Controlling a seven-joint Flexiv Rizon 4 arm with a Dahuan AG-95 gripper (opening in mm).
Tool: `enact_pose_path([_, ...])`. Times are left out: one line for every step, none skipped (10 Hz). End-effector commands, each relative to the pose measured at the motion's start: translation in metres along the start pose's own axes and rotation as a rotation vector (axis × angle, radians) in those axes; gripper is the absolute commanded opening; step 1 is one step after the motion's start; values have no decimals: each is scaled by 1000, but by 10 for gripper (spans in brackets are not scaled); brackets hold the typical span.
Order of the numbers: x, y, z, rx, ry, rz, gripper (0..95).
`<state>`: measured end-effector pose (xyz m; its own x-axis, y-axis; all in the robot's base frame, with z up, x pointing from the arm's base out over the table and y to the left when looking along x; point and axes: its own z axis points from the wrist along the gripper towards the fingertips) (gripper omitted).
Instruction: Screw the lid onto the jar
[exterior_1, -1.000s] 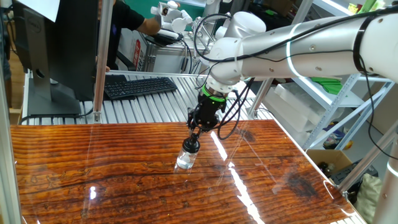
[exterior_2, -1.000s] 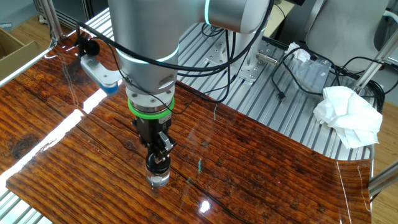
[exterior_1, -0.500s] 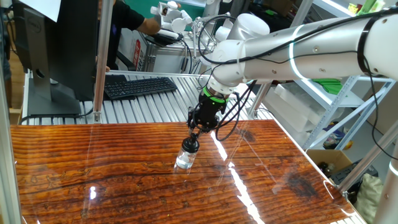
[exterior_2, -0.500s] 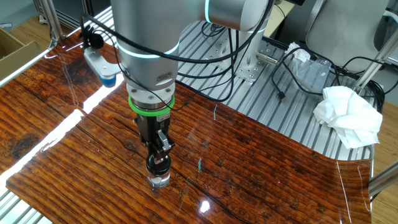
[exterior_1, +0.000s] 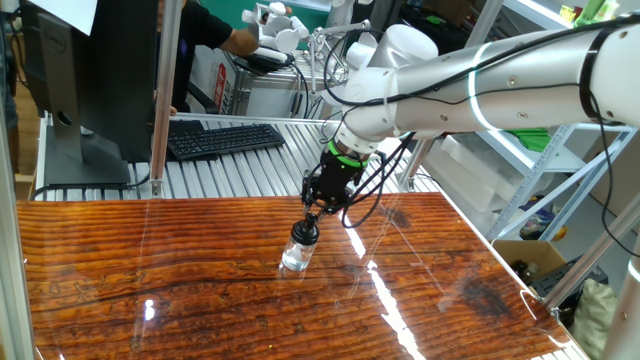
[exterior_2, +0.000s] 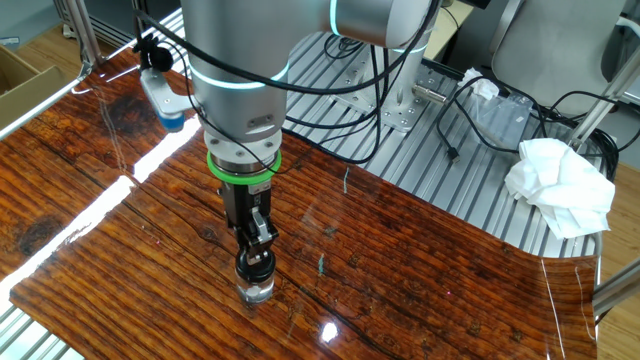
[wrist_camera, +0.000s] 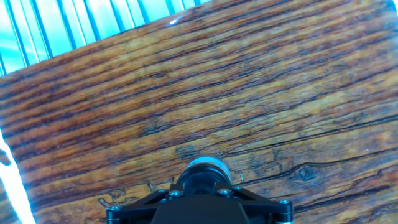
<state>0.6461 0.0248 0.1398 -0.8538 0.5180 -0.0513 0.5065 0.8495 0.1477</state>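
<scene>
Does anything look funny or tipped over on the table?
Nothing stands out. The jar stands upright on the table with the lid sitting on its mouth, and the hand is closed on the lid. No spill shows.

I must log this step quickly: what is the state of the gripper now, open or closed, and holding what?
Gripper: jaws closed on the lid, which sits on top of the jar standing on the table.
</scene>
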Motion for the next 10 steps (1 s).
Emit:
enact_pose_path([0,1,6,-24,-4,36,0])
enact_pose_path([0,1,6,-26,-6,41,0])
enact_pose_path([0,1,7,-26,-8,40,0])
enact_pose_path([0,1,7,-29,-7,38,0])
enact_pose_path([0,1,7,-27,-7,30,0])
enact_pose_path([0,1,7,-19,-7,17,0])
enact_pose_path([0,1,6,-12,-8,5,0])
enact_pose_path([0,1,6,2,-13,-10,0])
enact_pose_path([0,1,6,5,-13,-18,0])
enact_pose_path([0,1,6,9,-9,-19,0])
